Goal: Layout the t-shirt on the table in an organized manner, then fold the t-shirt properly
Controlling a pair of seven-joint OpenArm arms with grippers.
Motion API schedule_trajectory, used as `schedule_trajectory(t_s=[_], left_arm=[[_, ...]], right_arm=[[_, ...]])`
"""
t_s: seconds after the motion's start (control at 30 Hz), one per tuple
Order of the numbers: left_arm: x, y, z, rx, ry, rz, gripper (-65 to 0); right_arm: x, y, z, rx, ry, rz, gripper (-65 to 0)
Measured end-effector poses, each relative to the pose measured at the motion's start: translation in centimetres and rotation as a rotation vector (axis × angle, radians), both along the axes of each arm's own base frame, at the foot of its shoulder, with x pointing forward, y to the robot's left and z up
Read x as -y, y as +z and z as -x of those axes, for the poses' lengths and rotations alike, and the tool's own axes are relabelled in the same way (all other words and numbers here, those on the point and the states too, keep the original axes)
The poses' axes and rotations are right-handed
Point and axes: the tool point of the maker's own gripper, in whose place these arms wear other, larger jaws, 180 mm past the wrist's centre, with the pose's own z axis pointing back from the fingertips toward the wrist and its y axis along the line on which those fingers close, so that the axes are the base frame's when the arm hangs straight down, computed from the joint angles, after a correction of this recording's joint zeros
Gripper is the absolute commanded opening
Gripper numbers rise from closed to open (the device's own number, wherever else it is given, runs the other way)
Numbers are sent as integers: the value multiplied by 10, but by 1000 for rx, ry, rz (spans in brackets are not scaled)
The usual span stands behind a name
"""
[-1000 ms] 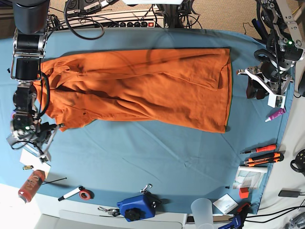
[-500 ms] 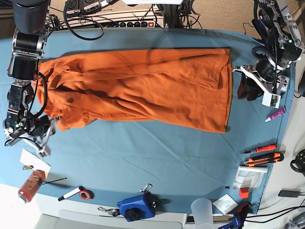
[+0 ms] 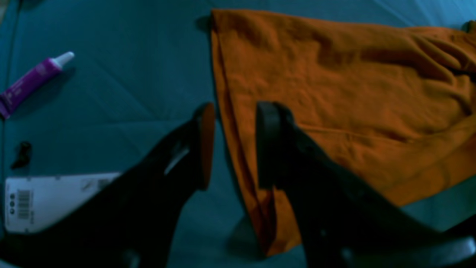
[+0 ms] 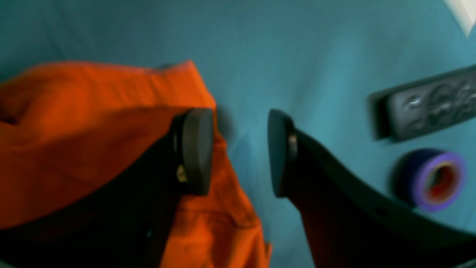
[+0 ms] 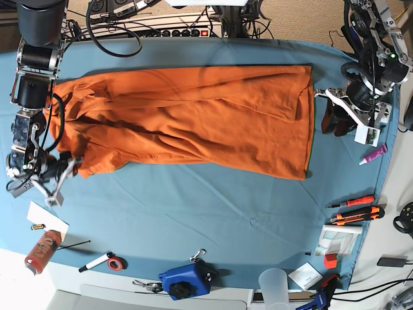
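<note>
You are looking at a wide table covered in teal-blue cloth (image 5: 213,213), with cables and a power strip past its 12 o'clock edge. The plain bright orange fabric t-shirt (image 5: 193,119) lies spread lengthwise across the upper half, wrinkled toward 9 o'clock. Tools crowd the rim: a blue box (image 5: 186,281) at 6 o'clock, orange-handled cutters (image 5: 356,210) at 4 o'clock.

Only your right wrist view shows a purple tape roll (image 4: 435,180); only the left wrist view shows a white barcoded card (image 3: 48,199) beside a purple tube (image 3: 31,83).

Your left gripper (image 3: 232,145) hangs at 3 o'clock, jaws parted astride the shirt's hem edge, nothing clamped. Your right gripper (image 4: 240,150) sits at 9 o'clock, jaws apart, one finger over the sleeve, empty.
</note>
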Motion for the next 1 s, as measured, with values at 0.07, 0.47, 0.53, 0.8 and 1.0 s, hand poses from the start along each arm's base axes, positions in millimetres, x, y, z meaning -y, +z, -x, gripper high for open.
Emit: schedule_trajectory(t_s=[0.07,0.47,0.53,0.8,1.0], left_arm=[[0,0,0,0,0,0,-450],[5,3,-1,11,-10,36,-450],[5,3,-1,11,-9,36,-450],[5,3,-1,11,-9,35,-450],[5,3,-1,11,-9,35,-450]], right_arm=[[0,-8,4,-15,-8,-22,-406],[-20,-24,16,-61,2,-189,-441],[-22,-24,19,-77,1,-201,-523],[-23,-27,27,-139,4,-192,-628],[-28,-20,24,-123,41,-142,-650]])
